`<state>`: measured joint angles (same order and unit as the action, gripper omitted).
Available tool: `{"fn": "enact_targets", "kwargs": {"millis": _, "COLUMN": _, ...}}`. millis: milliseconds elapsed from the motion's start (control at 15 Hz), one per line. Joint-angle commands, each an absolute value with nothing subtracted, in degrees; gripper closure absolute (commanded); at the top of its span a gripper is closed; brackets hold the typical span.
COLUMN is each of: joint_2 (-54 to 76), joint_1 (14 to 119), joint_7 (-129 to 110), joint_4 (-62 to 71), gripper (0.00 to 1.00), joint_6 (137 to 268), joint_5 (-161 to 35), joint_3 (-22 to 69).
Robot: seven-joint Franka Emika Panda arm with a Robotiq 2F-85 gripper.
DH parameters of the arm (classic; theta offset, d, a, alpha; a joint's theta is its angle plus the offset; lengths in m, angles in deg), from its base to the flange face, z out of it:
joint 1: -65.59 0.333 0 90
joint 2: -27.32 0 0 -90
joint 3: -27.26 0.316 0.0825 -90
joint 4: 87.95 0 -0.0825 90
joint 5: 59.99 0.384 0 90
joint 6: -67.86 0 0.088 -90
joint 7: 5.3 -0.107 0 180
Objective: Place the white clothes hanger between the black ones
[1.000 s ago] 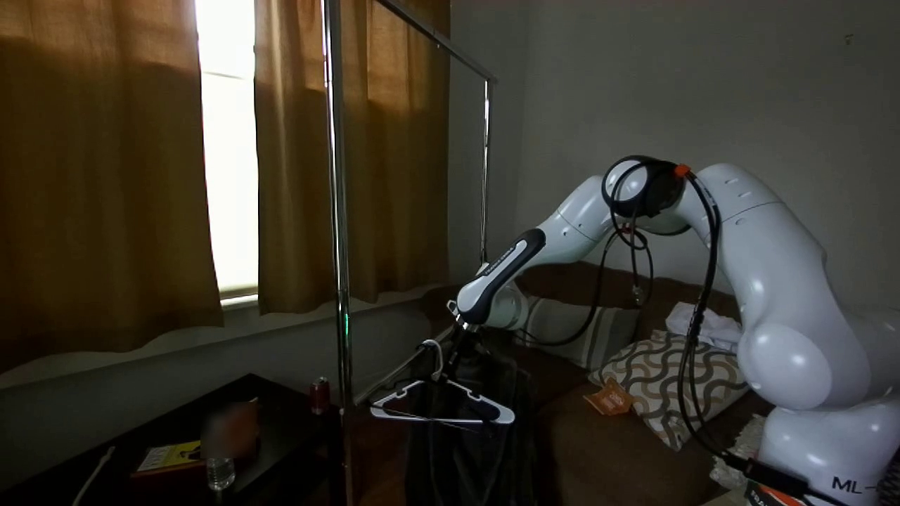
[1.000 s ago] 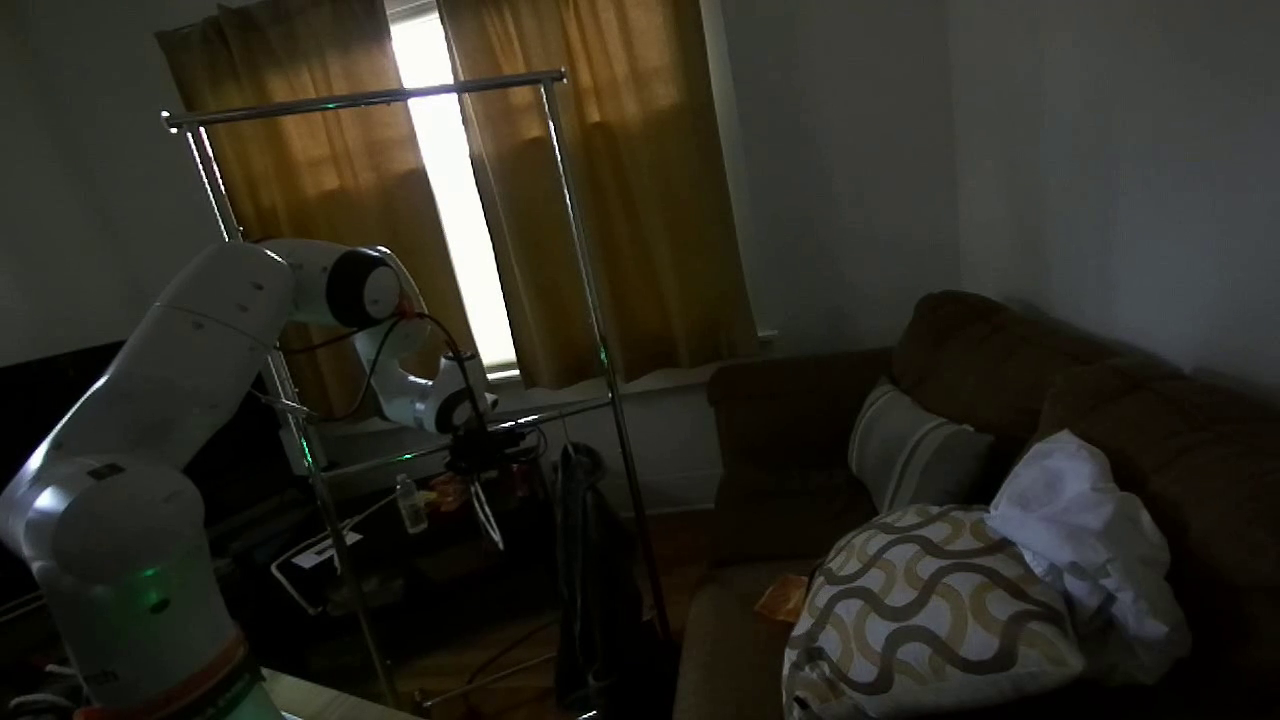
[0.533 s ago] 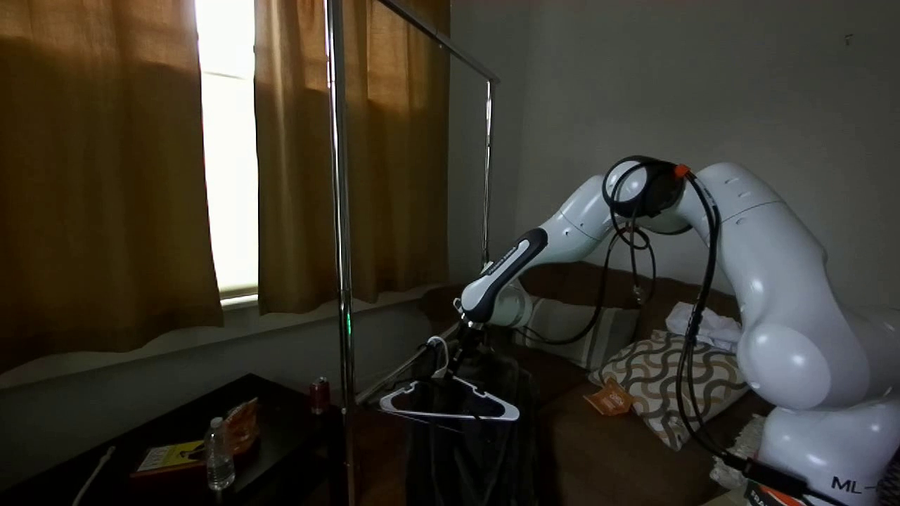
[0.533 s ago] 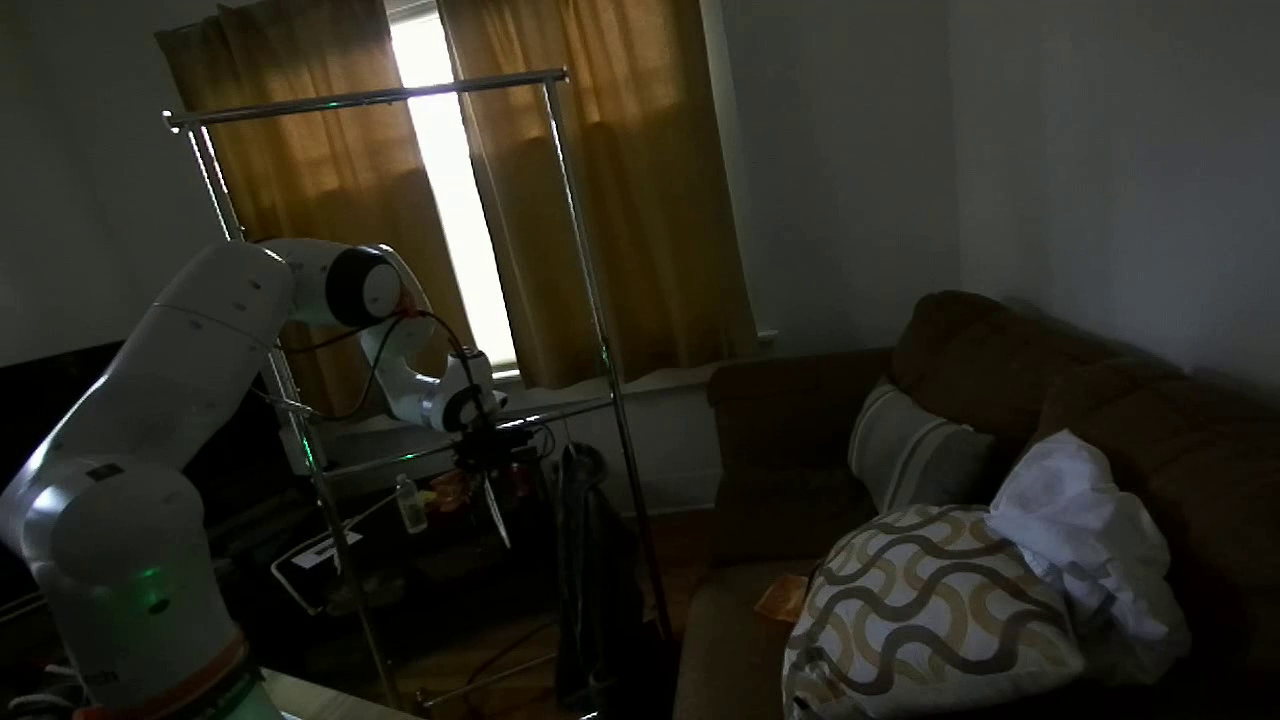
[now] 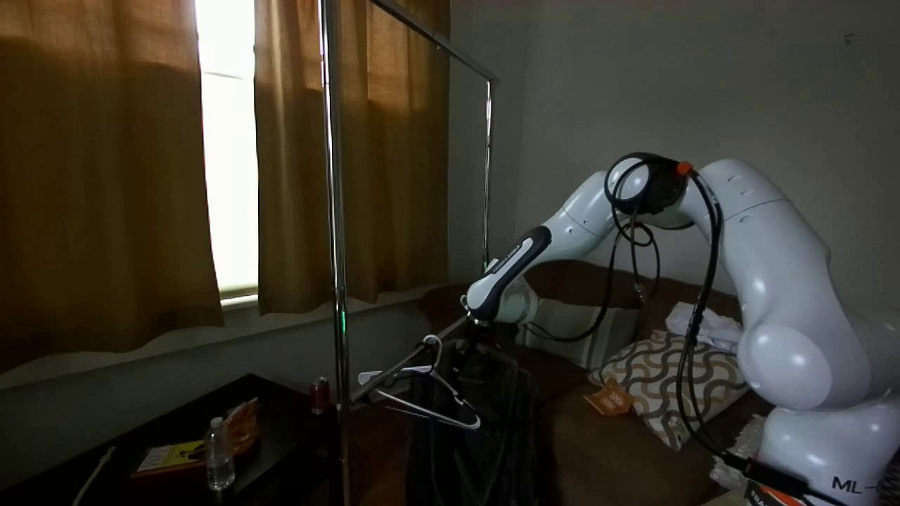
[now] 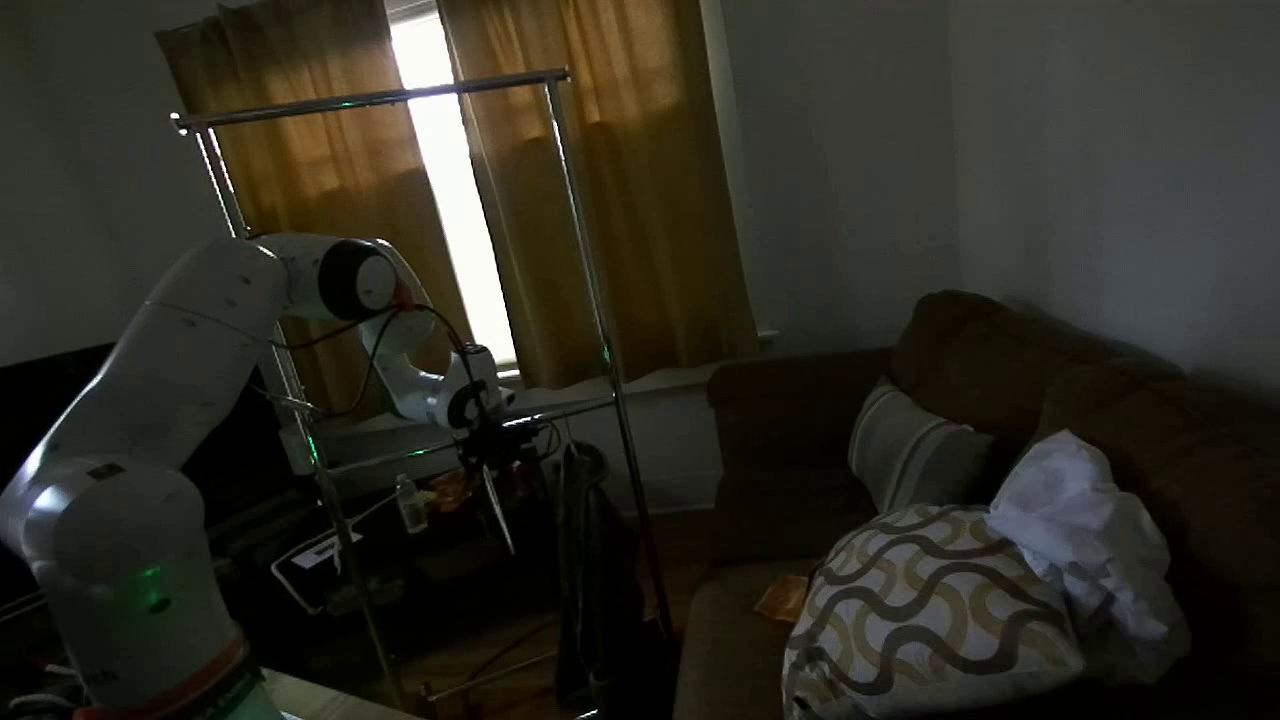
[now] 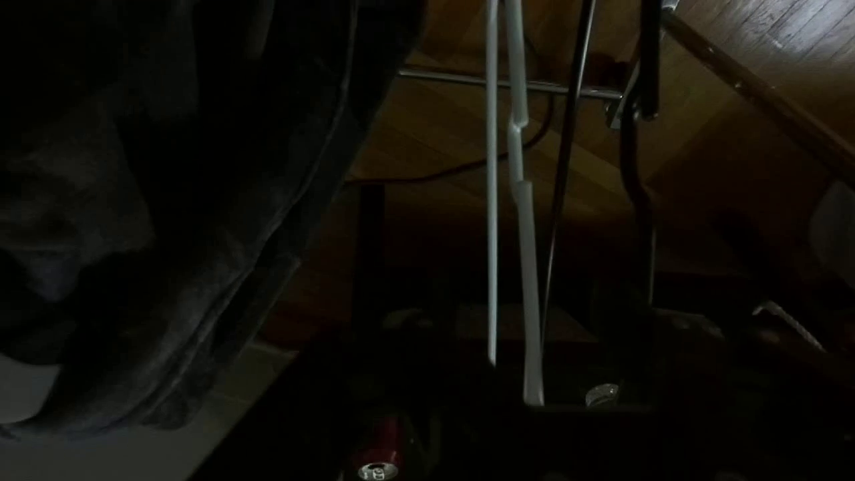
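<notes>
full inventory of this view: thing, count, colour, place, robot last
Window: 1, white, between curtains
Curtains: 2, golden brown, at window
Garment rack: 1, chrome, before window
White clothes hanger: 1, white, at garment rack's lower rail
Black hanger: at least 1, black, beside white clothes hanger
Dark garment: 1, blackish, on garment rack
Table: 1, black, below window
Soda can: 1, red, table
Plastic bottle: 1, clear, table
Book or box: 1, yellow top, table
Sofa: 1, brown, near garment rack
Pillows: 2, grey and patterned, sofa
Cloth or bag: 1, white, sofa
Packets: 2, orange, table and sofa
Robot arm: 1, white, at garment rack
Gripper: 1, black, near white clothes hanger
</notes>
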<state>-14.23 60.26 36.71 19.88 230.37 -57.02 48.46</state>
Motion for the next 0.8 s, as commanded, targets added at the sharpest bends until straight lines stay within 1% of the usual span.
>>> {"fn": "enact_targets", "kwargs": {"millis": 0, "joint_2": -7.6, "joint_1": 61.1, "joint_7": 32.5, "joint_4": 26.2, "gripper": 0.12, "joint_6": 229.8, "joint_5": -59.1, "joint_3": 45.8}}
{"fn": "enact_targets", "kwargs": {"millis": 67, "joint_2": -6.0, "joint_1": 60.3, "joint_7": 33.0, "joint_4": 27.7, "gripper": 0.04, "joint_6": 228.8, "joint_5": -59.0, "joint_3": 46.4}}
{"fn": "enact_targets", "kwargs": {"millis": 133, "joint_2": -4.4, "joint_1": 60.0, "joint_7": 33.2, "joint_4": 29.0, "gripper": 0.01, "joint_6": 228.2, "joint_5": -59.1, "joint_3": 46.5}}
{"fn": "enact_targets", "kwargs": {"millis": 467, "joint_2": 6.1, "joint_1": 59.9, "joint_7": 33.8, "joint_4": 37.4, "gripper": 0.0, "joint_6": 225.7, "joint_5": -58.3, "joint_3": 46.1}}
{"fn": "enact_targets", "kwargs": {"millis": 733, "joint_2": 14.7, "joint_1": 59.8, "joint_7": 35.4, "joint_4": 42.3, "gripper": 0.0, "joint_6": 220.6, "joint_5": -56.1, "joint_3": 46.1}}
